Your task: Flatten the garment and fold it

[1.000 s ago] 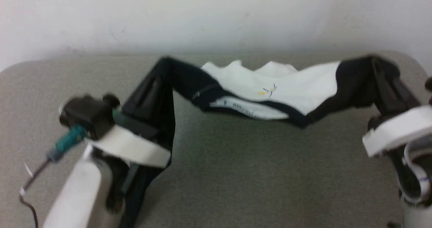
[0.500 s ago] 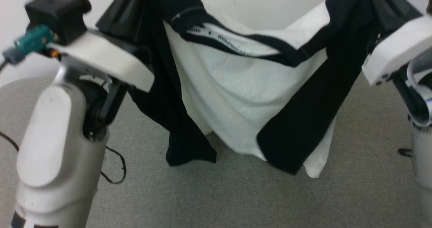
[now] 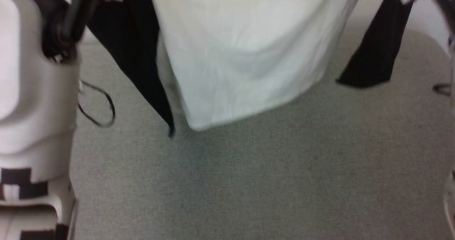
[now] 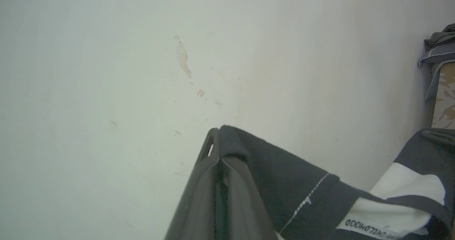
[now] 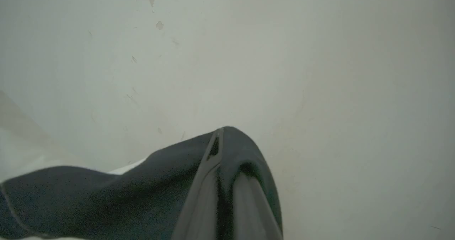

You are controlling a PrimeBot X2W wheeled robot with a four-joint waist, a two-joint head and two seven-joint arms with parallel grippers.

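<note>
Aloft, the T-shirt (image 3: 241,55) hangs over the grey surface (image 3: 284,183), with the left gripper (image 4: 217,151) and right gripper (image 5: 219,144) each clamped on black shoulder fabric. Such thin pinches could slip, or a dangling sleeve (image 3: 373,55) could tuck under on lowering. The head view cuts off the shirt's top, and blur hides whether the hem touches.

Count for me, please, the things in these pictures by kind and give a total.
garment: 1
pincers: 2, the left pincer and the right pincer, each shut on the garment's dark cloth
grey table: 1
black cables: 2
Total: 6
</note>
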